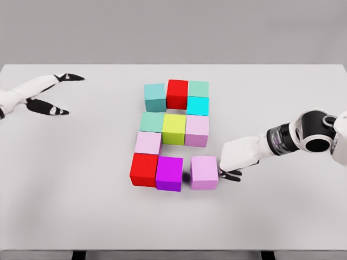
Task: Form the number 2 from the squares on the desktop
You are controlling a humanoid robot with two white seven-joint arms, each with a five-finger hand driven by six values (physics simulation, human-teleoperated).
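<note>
Left hand: the left hand (51, 95) hovers over the bare far-left part of the desktop (81, 216), fingers spread wide apart, holding nothing, well apart from every block.
Figure, left column: a teal block (155, 97) at the top, a sea-green block (152, 122) under it, then a pale pink block (148, 143) and a red block (144, 169) at the bottom left corner.
Figure, middle column: a second red block (177, 93) up top, a yellow-green block (174, 129) in the middle row, a magenta block (169, 173) in the bottom row, touching the red corner block.
Figure, right column: a mint block (198, 88) over a cyan block (198, 105), and a lilac block (197, 130) closing the middle row.
Loose piece: the stray lilac block (204, 172) sits in the bottom row, just beside the magenta block with a narrow gap between them.
Key relation: that block lies directly left of the right hand (234, 160), which is by far the nearer hand; closing the gap looks like a short leftward push.
Right hand: palm against or just beside the stray block's right face, dark fingertips low at the desktop; whether the fingers grip it I cannot tell.
Look of the piece: a matte, pale cube, square to the row, edges roughly parallel to its neighbours.
</note>
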